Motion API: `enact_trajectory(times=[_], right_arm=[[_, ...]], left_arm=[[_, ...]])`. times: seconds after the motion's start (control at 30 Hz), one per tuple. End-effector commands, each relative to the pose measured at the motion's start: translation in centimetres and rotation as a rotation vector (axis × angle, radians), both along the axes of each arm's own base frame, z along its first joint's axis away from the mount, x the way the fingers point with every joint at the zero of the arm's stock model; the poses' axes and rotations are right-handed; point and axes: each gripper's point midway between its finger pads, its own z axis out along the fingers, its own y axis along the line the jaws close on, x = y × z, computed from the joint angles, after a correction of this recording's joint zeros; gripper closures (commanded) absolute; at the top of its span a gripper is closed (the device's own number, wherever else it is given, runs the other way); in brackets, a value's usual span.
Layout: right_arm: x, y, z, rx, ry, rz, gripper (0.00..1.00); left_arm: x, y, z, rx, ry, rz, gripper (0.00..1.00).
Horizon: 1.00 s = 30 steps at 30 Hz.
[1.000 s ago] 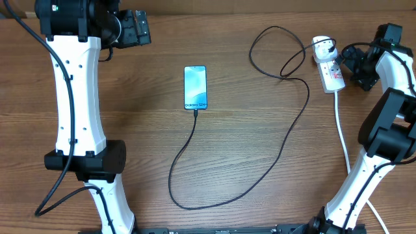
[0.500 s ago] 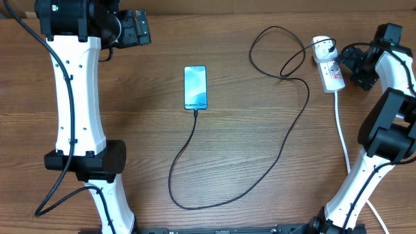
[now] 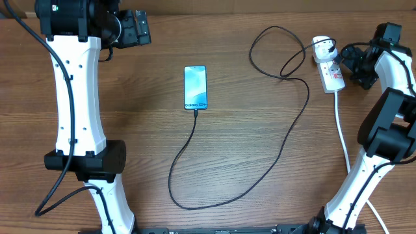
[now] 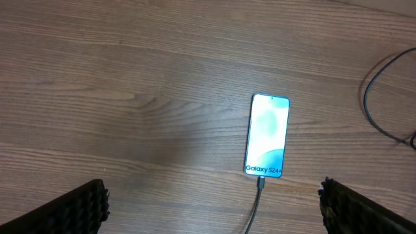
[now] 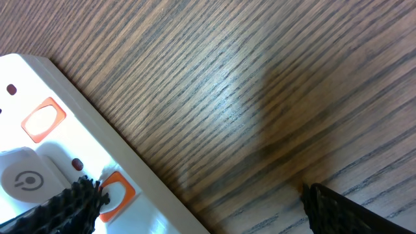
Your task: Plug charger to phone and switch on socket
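White plastic socket looked rigid; we judged an orange rocker wanted a light press; both jaws stood apart.

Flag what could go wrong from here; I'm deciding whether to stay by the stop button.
One finger of the right gripper sits at the edge of the orange switch, so it might slip off or shove the socket sideways. A shifted socket could tug the charger loose from the phone.

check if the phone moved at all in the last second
No. The phone lies in the same spot on the table, with the same gap to the socket as before.
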Motion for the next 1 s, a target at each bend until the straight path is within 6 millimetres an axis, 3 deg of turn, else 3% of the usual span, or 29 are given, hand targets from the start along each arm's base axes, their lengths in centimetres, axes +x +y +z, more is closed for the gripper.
enact_trajectory(times=[0.0,0.2,0.97], right_arm=[[-0.8,1.5,-1.9,0.018,0.052,0.050,0.00],[-1.5,1.7,-2.8,0.026,0.072,0.050,0.00],[-1.5,2.6,-2.8,0.059,0.068,0.097,0.00]], left_arm=[[0.1,-0.1,-0.2,0.006,0.003,0.012,0.00],[0.1,-0.1,-0.2,0.006,0.003,0.012,0.00],[0.1,-0.1,-0.2,0.006,0.003,0.012,0.00]])
